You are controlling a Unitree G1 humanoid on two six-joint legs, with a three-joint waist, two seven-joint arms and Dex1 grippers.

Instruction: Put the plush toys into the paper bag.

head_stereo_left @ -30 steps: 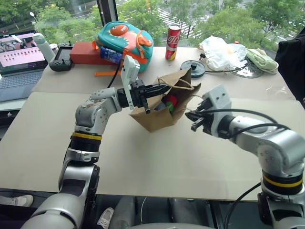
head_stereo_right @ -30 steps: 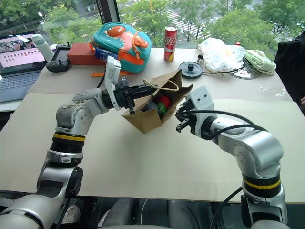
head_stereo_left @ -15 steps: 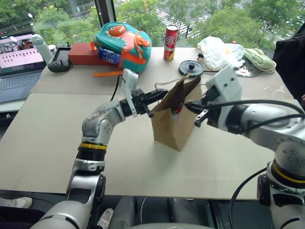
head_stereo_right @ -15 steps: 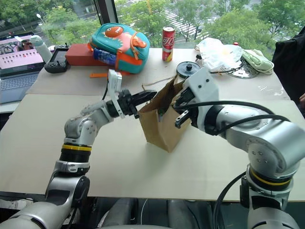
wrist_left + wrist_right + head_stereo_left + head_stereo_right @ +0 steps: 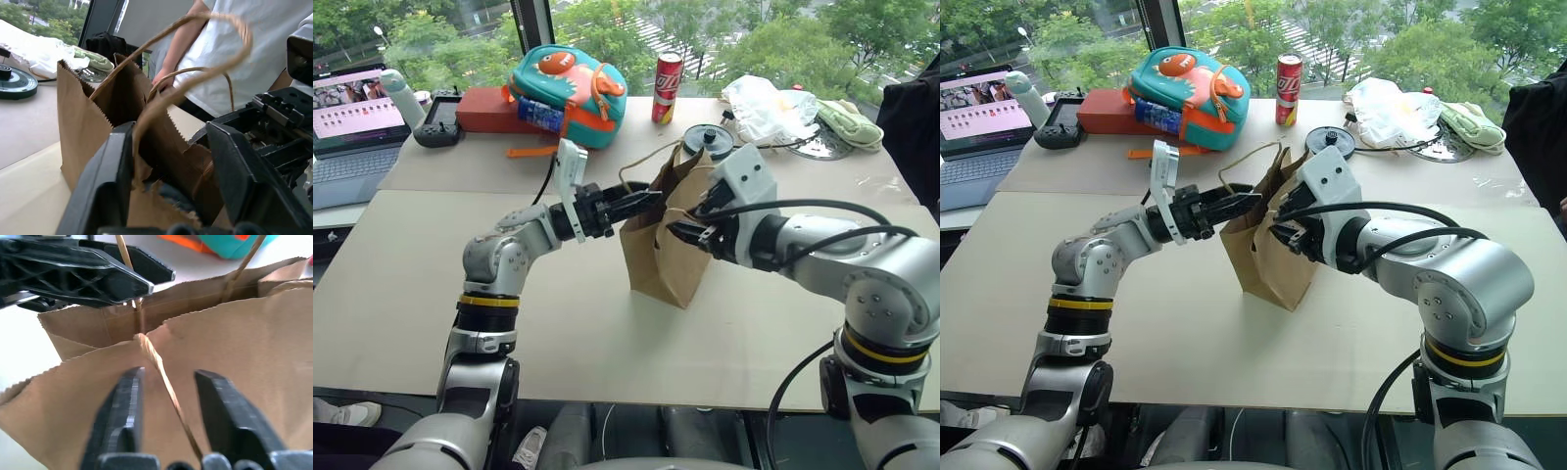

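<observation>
Centrally on the tan bench [image 5: 431, 294] stands one brown paper bag [image 5: 658, 259], upright, mouth up, with two thin cord loop handles [image 5: 205, 63] rising from its rim. Two robot arms meet at its top edge. The left tool [image 5: 644, 202] reaches in level from the left; in its wrist view its black fingers [image 5: 105, 188] stand apart, straddling one wall of the bag and a cord, without clamping either. The right tool [image 5: 690, 233] sits against the bag's right face; its fingers [image 5: 124, 409] are likewise parted over the serrated rim, a cord running between them, nothing pinched.

Down in the mouth a dark rounded shape shows; whether that is one of the plush toys, or how many lie inside, cannot be told.

The bag looks light and thin, stiff enough to stand yet easily creased or tipped; the rim or the cords seem the safest hold.

Behind it: one teal backpack [image 5: 570, 80], one red drink can [image 5: 668, 86], one white plastic bag [image 5: 766, 106].
</observation>
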